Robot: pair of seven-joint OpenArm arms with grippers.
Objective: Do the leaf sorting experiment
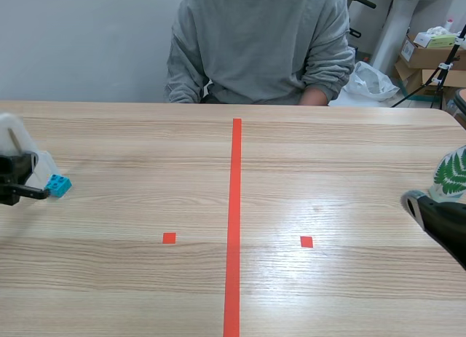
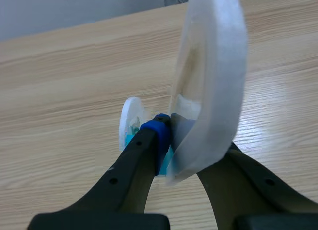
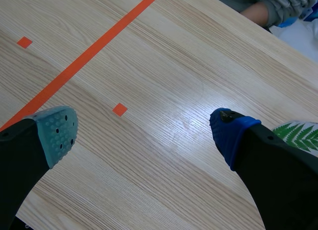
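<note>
Scene and left wrist views: white disc in left claw.

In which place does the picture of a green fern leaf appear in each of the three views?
Scene view: fern leaf picture at the far right edge, above the right arm.
Left wrist view: not in it.
Right wrist view: fern leaf picture beside the right gripper, outside its blue-padded finger.
Shared landmark: the long orange-red tape line, in scene and right wrist views.
</note>
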